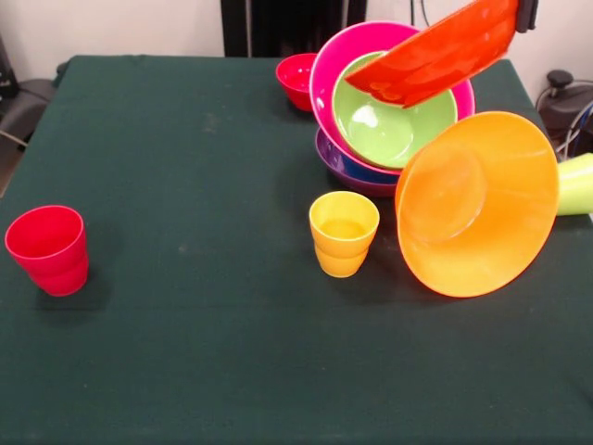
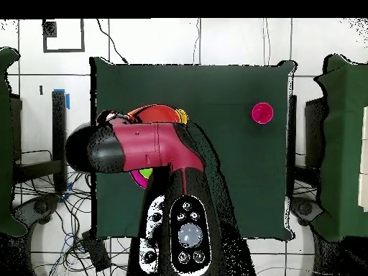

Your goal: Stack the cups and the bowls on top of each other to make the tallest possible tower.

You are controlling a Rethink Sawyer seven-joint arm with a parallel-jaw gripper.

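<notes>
The tower stands at the table's back right: a purple bowl (image 1: 345, 171) lowest, a blue rim (image 1: 371, 172) above it, then a tilted pink bowl (image 1: 326, 79) with a lime green bowl (image 1: 394, 119) inside. My gripper (image 1: 526, 14) at the top edge is shut on the rim of a red-orange bowl (image 1: 435, 51), held tilted above the pile. In the overhead view my arm (image 2: 144, 147) hides the gripper and the pile; the red-orange bowl (image 2: 154, 113) shows. A light orange bowl (image 1: 477, 204) leans on edge beside the tower. A yellow cup (image 1: 344, 232) stands in front. A red cup (image 1: 46, 248) (image 2: 262, 113) stands far left. A lime green cup (image 1: 576, 184) lies at the right edge. A small red bowl (image 1: 298, 79) sits behind.
The dark green table (image 1: 185, 167) runs to the frame's bottom. The black pedestal (image 1: 278, 26) stands behind its far edge. Dark equipment and cables (image 1: 561, 93) sit off the right side.
</notes>
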